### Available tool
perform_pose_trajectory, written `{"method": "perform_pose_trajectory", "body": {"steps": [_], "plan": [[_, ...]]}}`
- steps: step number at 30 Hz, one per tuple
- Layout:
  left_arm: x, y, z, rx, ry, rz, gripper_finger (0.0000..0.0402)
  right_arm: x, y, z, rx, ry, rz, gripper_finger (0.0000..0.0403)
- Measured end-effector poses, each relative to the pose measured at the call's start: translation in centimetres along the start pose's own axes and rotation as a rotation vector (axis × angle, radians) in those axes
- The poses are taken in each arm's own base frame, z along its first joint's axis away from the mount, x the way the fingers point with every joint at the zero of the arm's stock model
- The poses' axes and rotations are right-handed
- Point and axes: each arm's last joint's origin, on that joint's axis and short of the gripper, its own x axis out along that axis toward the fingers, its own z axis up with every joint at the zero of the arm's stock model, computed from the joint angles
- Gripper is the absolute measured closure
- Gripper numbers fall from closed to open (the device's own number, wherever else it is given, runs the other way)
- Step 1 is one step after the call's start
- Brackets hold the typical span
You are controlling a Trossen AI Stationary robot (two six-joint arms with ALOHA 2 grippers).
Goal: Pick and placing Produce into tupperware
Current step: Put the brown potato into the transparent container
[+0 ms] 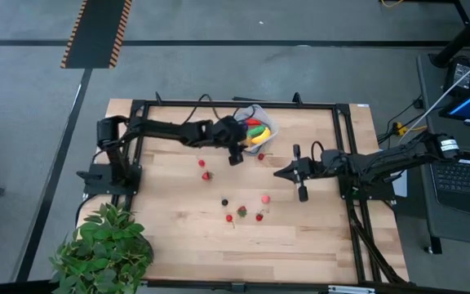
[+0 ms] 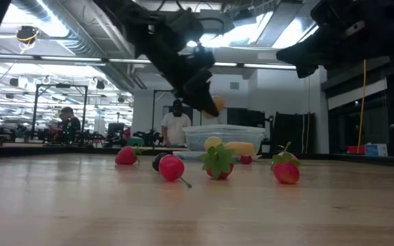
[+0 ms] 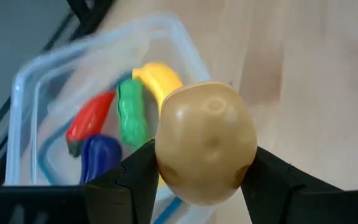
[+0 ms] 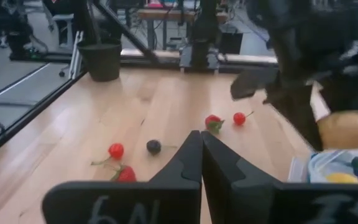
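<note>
Potato [image 3: 205, 143], clamped in left hand [image 3: 194, 171] beside tupperware [image 3: 23, 93]: centring over the container before releasing; right hand [image 1: 288, 172], clenched empty, idling above worktop [image 1: 300, 237].

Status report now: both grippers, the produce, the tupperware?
Left gripper shut on potato, just beside tupperware. Right gripper shut, empty, waiting. Small produce on table. Nothing blocking.

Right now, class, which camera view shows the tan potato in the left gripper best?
The left wrist view: the potato fills the frame between the left gripper fingers, by the tupperware. The right wrist and low views show it small; the high view hides it.
</note>
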Motion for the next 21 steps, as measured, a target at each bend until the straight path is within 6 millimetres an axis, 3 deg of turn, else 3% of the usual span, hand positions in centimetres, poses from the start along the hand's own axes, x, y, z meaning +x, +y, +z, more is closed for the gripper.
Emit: {"method": "perform_pose_trajectory", "body": {"steps": [14,21], "plan": [[2.7,4.0,4.9,0.164,0.117,0.028,0.0222,0.0,-0.2,0.3,-0.021,-0.032,-0.011,0.0398],[4.6,5.6,5.1,0.189,0.196,-0.034,0.0222,0.0,-0.2,0.4,-0.02,-0.041,-0.013,0.0398]]}}
